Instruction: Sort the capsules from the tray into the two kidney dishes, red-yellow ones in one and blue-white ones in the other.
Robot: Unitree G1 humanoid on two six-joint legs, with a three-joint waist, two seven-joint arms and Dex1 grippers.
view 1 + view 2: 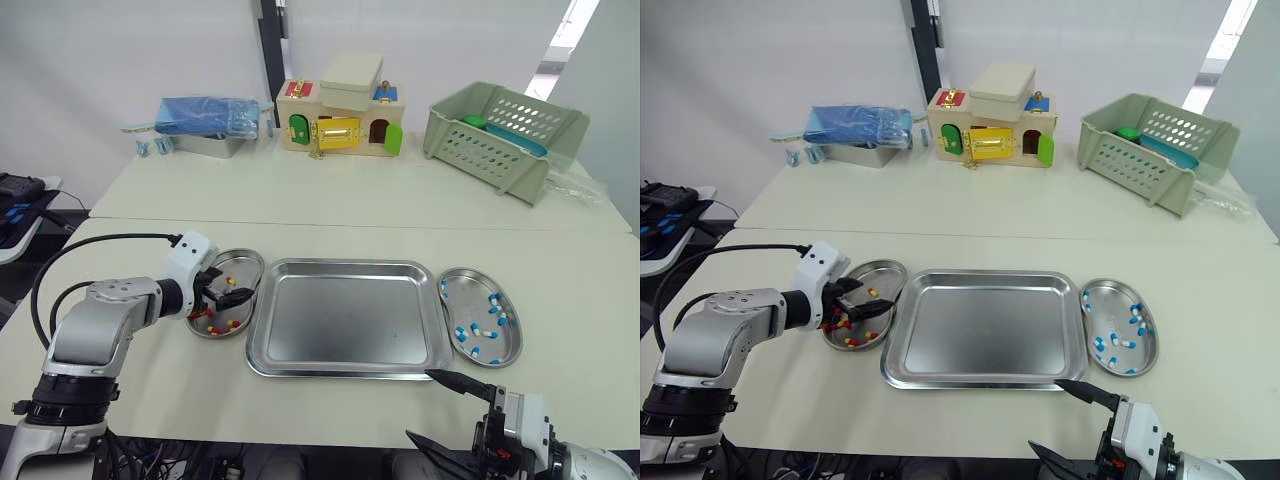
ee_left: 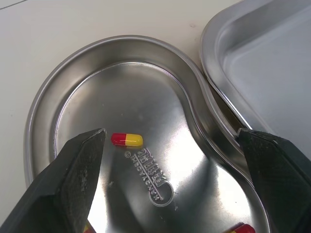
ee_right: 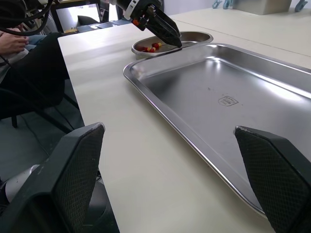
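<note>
Left gripper: fingers open over kidney dish; red-yellow capsule below, between them, long axis finger-to-finger. Right gripper: open.

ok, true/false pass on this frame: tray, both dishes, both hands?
1. The tray holds no capsules. True.
2. The blue-white capsules lie in the dish on the robot's left. False: the blue-white capsules lie in the right dish; the left dish holds the red-yellow capsules.
3. The left hand is open over the left dish. True.
4. The left hand grips a capsule. False: it holds nothing; one red-yellow capsule lies loose in the dish below it.
5. The right hand is shut. False: the right hand is open, by the tray's near edge.
</note>
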